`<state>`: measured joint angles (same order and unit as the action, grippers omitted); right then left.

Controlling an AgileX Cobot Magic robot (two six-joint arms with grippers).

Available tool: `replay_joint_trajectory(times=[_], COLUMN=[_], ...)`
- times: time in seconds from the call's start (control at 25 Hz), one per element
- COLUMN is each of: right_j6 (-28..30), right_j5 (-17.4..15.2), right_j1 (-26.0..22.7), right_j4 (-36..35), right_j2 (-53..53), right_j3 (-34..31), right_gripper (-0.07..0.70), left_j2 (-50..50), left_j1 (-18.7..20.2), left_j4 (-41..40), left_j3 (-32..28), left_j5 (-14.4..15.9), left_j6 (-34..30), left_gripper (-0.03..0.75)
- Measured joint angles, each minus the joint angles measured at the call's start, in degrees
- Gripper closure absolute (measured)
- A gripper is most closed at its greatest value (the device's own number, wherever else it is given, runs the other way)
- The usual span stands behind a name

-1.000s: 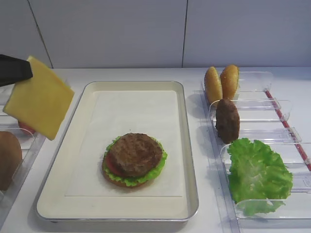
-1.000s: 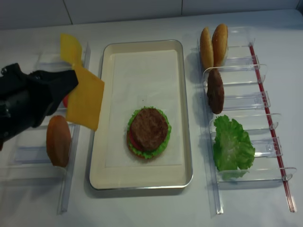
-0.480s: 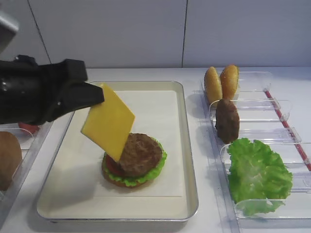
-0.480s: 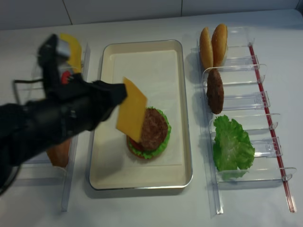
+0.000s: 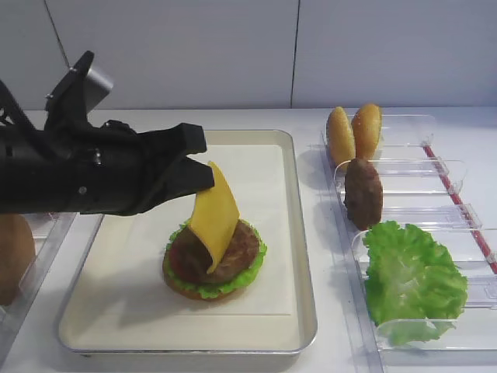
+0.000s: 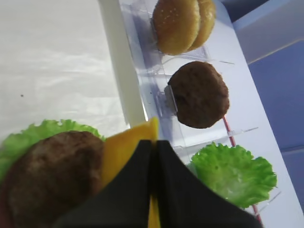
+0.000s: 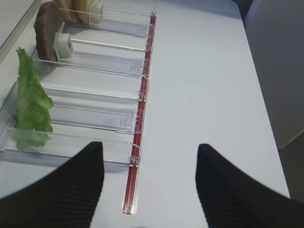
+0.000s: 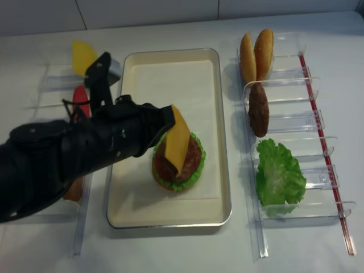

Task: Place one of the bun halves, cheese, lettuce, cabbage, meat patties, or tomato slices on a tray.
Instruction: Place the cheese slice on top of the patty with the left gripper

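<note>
Carried from beside the tray (image 5: 307, 256) to above the stacked meat patty (image 5: 233, 252): cheese slice (image 5: 215, 215), tilted, clamped in left tool (image 5: 203, 172). Right tool (image 7: 149, 178) apart. Risk: early release, edge-first landing, sliding off.

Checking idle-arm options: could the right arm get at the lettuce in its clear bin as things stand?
Probably yes. The right gripper hovers open beside the bins, the lettuce lies uncovered, and the left gripper is busy over the tray.

No legible text or labels
</note>
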<state>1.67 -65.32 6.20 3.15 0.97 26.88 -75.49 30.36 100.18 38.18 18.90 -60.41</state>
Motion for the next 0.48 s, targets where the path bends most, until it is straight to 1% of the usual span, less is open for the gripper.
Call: replay_joint_trajectory(times=[0.16, 0.28, 0.32, 0.36, 0.48], right_j6=[0.00, 0.00, 0.00, 0.00, 0.00], right_j5=[0.00, 0.00, 0.00, 0.00, 0.00], right_j1=[0.00, 0.00, 0.00, 0.00, 0.00], right_j4=[0.00, 0.00, 0.00, 0.00, 0.00], right_j2=[0.00, 0.00, 0.00, 0.00, 0.00], right_j3=[0.00, 0.00, 0.00, 0.00, 0.00], right_gripper=[0.184, 0.184, 0.184, 0.184, 0.184], left_j2=[-0.57, -0.57, -0.57, -0.57, -0.68], left_j1=[0.00, 0.10, 0.54, 1.14, 2.92], left_j4=[0.00, 0.00, 0.00, 0.00, 0.00], left_j3=[1.89, 2.54, 2.54, 2.54, 2.54], left_j5=[1.63, 3.53, 3.76, 3.76, 2.45], left_j6=[-0.50, -0.38, -0.29, -0.29, -0.16], left_gripper=[0.713, 0.713, 0.713, 0.713, 0.713])
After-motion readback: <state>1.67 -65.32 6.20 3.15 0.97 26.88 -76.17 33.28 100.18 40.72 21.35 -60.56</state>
